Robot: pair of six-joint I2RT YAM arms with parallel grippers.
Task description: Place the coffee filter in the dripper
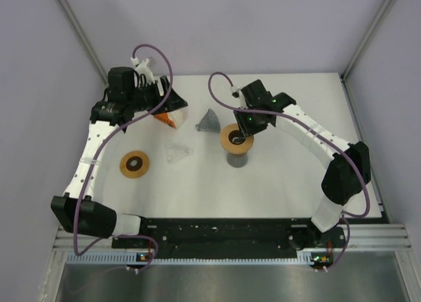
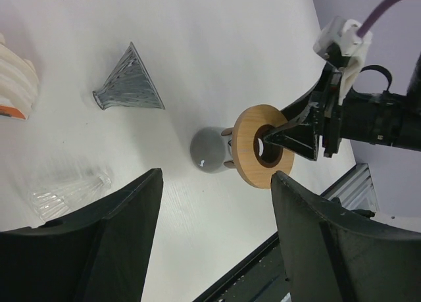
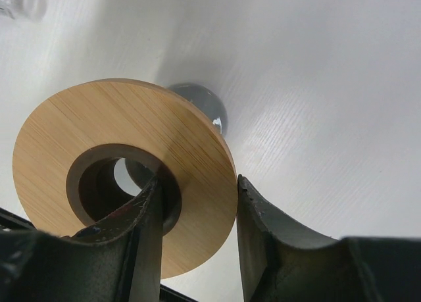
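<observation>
From above, could topple the grey cup point(image 1: 237, 159) by tugging the wooden ring point(image 1: 225, 139) pinched in the right gripper point(image 1: 242, 136), white filter point(image 1: 172, 121) partly hidden under the left gripper point(image 1: 174, 106) — at left wrist, fingers point(image 2: 99, 249) wide apart, empty, filter cut off near the dripper point(image 2: 131, 78) — at right wrist, cup mostly hidden behind ring.

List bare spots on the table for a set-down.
Bare: the near middle, between the loose wooden ring and the right arm; the far right corner behind that arm. Crowded: mid-table, where filter stack, clear dripper, grey dripper and wooden stand sit close together.
</observation>
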